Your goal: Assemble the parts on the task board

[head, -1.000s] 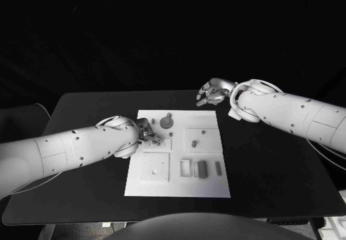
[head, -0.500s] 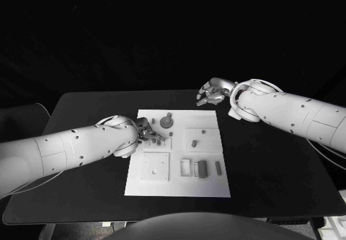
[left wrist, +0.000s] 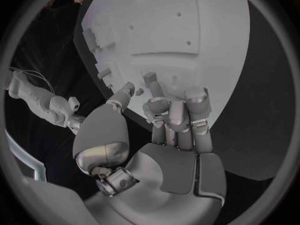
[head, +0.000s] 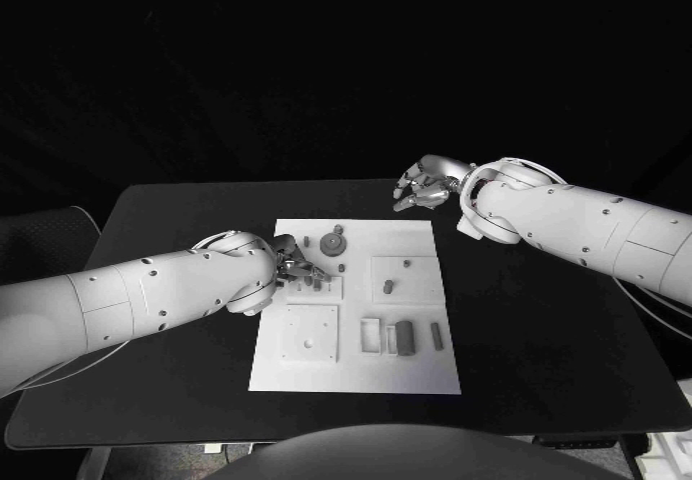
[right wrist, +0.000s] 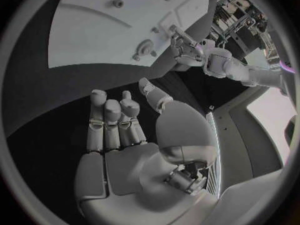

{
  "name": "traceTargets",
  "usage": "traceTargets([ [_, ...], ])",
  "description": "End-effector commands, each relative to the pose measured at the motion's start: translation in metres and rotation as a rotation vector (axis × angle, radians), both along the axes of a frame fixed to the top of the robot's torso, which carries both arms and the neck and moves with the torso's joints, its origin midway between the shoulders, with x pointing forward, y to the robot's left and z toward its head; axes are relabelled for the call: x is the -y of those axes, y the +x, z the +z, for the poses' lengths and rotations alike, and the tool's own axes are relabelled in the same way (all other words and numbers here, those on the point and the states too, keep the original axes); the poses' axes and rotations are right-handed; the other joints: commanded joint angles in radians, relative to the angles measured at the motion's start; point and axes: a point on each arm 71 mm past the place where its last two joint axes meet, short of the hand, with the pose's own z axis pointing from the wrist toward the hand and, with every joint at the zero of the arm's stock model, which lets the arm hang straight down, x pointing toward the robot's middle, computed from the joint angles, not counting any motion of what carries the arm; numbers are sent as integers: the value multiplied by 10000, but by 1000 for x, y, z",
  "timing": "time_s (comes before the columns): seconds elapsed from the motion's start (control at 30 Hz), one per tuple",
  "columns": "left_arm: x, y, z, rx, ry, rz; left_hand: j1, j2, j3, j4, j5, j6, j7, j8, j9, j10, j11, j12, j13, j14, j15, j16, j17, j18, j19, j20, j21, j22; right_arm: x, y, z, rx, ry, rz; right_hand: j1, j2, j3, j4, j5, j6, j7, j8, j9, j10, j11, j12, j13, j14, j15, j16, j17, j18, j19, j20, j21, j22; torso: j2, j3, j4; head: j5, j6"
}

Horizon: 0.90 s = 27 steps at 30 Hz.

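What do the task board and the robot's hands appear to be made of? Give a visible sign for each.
Task board: probably matte white plastic, with flat, even, glare-free surface. Left hand and right hand: likely metal, since their silver segments catch soft highlights.

White task board (head: 411,372), grey parts (head: 404,337) (small) — black table (head: 548,340), silver hands, white arms (head: 130,300)

White, rounded arm shells dotted with small dark screws; silver hands (head: 296,262) (head: 421,186); seemingly thin cables loop at each wrist.
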Motion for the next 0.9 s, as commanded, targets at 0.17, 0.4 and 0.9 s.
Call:
traceTargets([
  [0.17, -5, -2, 2, 127, -382, -102, 154, 309, 18, -77, -15, -276, 65, -103, 8, -204, 64, -41, 51, -96, -97, -47, 7, 396, -68, -80, -87, 110, 3, 0, -1, -59, -20, 31, -57, 14, 21, 40, 24, -30, 78, -72, 9, -26, 2, -38, -11, -9, -65, -42, -12, 133, 4, 19, -55, 115, -3, -8, 5, -22, 57],
  [0.4, -16, -2, 16, -69, -732, -264, 640, 1049, -56, -617, 381, -720, 246, -366, -105, -541, 238, -274, 13, -395, 46, -315, -105, 354, -403, -24, -322, 52, 11, 1, -1, -70, -44, -151, -62, 14, 20, 42, 24, -35, 80, -75, 10, -26, 3, -37, -11, -8, -65, -41, -12, 133, 5, 19, -54, 115, -7, -4, 11, -41, 154],
  [0.9, -49, 60, 72, 903, -525, 1040, 663, 1546, -27, -919, 304, -2267, 987, -1434, -950, -1478, 962, -1414, -529, -1126, 721, -1615, -986, 239, -1183, 206, -1436, -482, 18, 2, -5, -119, -60, -343, -81, 13, 15, 54, 24, -57, 85, -90, 10, -23, 7, -33, -10, -2, -63, -38, -13, 133, 14, 18, -51, 116, 12, -5, -22, 30, 355],
])
